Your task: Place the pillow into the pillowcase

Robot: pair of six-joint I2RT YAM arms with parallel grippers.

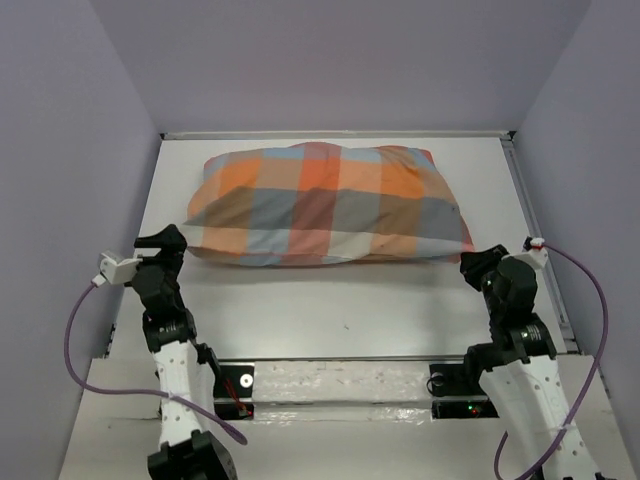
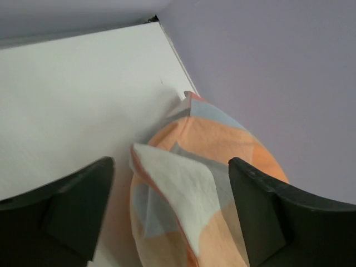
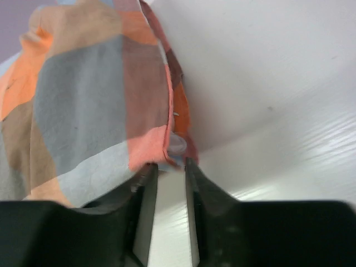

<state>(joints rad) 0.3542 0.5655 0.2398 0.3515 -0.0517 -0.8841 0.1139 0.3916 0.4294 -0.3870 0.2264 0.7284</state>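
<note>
Burying the pillow inside the pillowcase [image 1: 325, 205] throughout the overhead view. Cropping the left arm [image 1: 180, 385] and right arm [image 1: 525, 400] at 6 o'clock there, losing their bases. In the left wrist view, running the cloth off at 6 o'clock and cutting the left gripper [image 2: 171, 166] fingers at 8 and 4 o'clock. In the right wrist view, blurring the near cloth and cropping it at 12 and 9 o'clock. Showing a pale sliver [image 3: 177, 146] at the hem, too small to identify. Leaving any pinch of that hem by the right gripper [image 3: 169, 167] impossible to judge.

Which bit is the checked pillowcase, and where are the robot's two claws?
pillowcase [image 1: 330, 205]: top view, middle of its upper face.
left gripper [image 2: 169, 178]: left wrist view, between its fingertips.
right gripper [image 3: 171, 169]: right wrist view, between its fingertips.
</note>
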